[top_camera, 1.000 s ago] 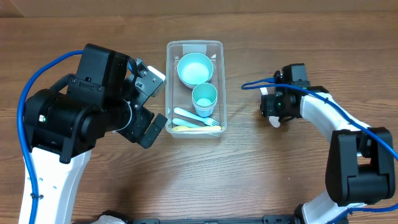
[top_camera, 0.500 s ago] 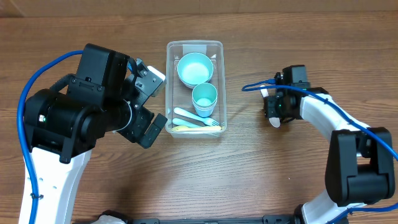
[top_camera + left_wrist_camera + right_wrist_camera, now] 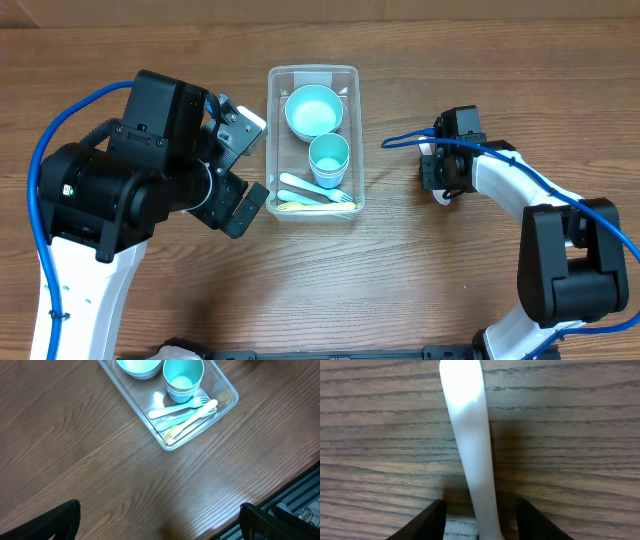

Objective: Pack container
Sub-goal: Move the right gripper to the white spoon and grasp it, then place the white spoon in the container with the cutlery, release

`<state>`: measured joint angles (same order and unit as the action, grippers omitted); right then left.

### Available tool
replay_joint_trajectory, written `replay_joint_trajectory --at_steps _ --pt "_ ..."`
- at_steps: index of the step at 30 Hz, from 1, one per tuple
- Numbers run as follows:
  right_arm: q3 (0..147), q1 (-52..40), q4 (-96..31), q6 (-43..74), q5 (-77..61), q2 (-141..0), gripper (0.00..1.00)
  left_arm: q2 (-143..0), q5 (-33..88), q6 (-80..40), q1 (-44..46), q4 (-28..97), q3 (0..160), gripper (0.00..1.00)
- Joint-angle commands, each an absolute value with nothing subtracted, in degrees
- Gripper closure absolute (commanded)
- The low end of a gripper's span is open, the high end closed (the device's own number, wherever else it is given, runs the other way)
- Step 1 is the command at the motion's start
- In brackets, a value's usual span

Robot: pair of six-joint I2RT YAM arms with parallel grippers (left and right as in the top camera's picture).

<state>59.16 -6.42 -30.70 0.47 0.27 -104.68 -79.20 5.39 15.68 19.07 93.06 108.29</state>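
The clear container stands mid-table and holds a teal bowl, a teal cup and several pastel utensils. It also shows in the left wrist view. My left gripper is open and empty just left of the container, its fingers wide apart over bare wood. My right gripper is to the right of the container, low over a white utensil lying on the table. Its jaws are open on either side of the handle, with gaps both sides.
Wood table all round. The table's front edge and a dark frame show at the lower right of the left wrist view. Blue cables run along both arms.
My right gripper has partly closed over the white utensil. The left arm and the container's contents have not moved.
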Motion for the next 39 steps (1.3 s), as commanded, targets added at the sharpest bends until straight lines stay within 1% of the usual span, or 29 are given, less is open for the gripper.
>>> replay_joint_trajectory --at_steps 1,2,3,4,5,7,10,14,16,18,22,23,25,27,32,34,39 --pt "58.87 -6.81 -30.68 1.56 3.01 -106.76 0.66 -79.40 5.98 17.30 18.72 92.95 108.38 0.00" --pt "58.87 -6.81 -30.70 1.56 3.01 -106.76 0.73 -79.40 5.98 17.28 18.72 92.95 108.38 0.00" --pt "58.87 -6.81 -30.65 1.72 3.01 -106.76 0.85 -79.40 5.98 17.28 18.72 92.95 108.38 0.00" --pt "58.87 -6.81 -30.68 1.78 3.01 -106.76 0.90 -79.40 5.98 17.30 18.72 92.95 108.38 0.00" --pt "58.87 -6.81 -30.65 1.78 3.01 -106.76 0.94 -79.40 5.98 17.30 18.72 92.95 108.38 0.00" --pt "58.87 -6.81 -30.68 1.78 3.01 -106.76 0.96 -79.40 5.98 17.28 18.72 92.95 108.38 0.00" --pt "59.35 -6.81 -31.16 2.28 2.94 -106.74 0.96 -79.40 5.98 17.30 18.72 92.95 108.38 0.00" --pt "68.64 -6.81 -41.10 3.51 1.54 -104.73 0.96 -79.40 5.98 17.28 18.72 92.95 108.38 0.00" --pt "73.10 -6.81 -44.77 3.49 -0.60 -101.10 0.96 -79.40 5.98 17.28 18.72 92.95 108.38 0.00" --pt "74.78 -6.81 -45.10 2.87 -4.95 -95.35 0.96 -79.40 5.98 17.28 18.72 92.95 108.38 0.00" --pt "74.76 -8.97 -44.77 -4.69 -18.31 -82.98 0.96 -79.40 5.98 17.28 18.72 92.95 108.38 0.00" --pt "74.76 -11.77 -44.93 -8.67 -20.95 -80.14 0.96 -79.40 5.98 17.28 18.72 92.95 108.38 0.00" --pt "74.74 -18.11 -45.25 -14.26 -21.74 -78.19 0.96 -79.40 5.98 17.30 18.72 92.95 108.38 0.00" --pt "74.48 -26.20 -45.41 -20.29 -21.74 -79.37 0.96 -79.40 5.98 17.30 18.72 92.95 108.38 0.00" --pt "74.24 -36.10 -45.01 -30.61 -21.69 -87.46 0.96 -79.40 5.98 17.28 18.72 92.95 108.38 0.00" --pt "74.24 -38.04 -41.78 -31.62 -19.92 -93.12 0.96 -79.40 5.98 17.30 18.72 92.95 108.38 0.00" --pt "74.24 -38.04 -38.09 -31.66 -16.43 -96.14 0.96 -79.40 5.98 17.30 18.72 92.95 108.38 0.00"
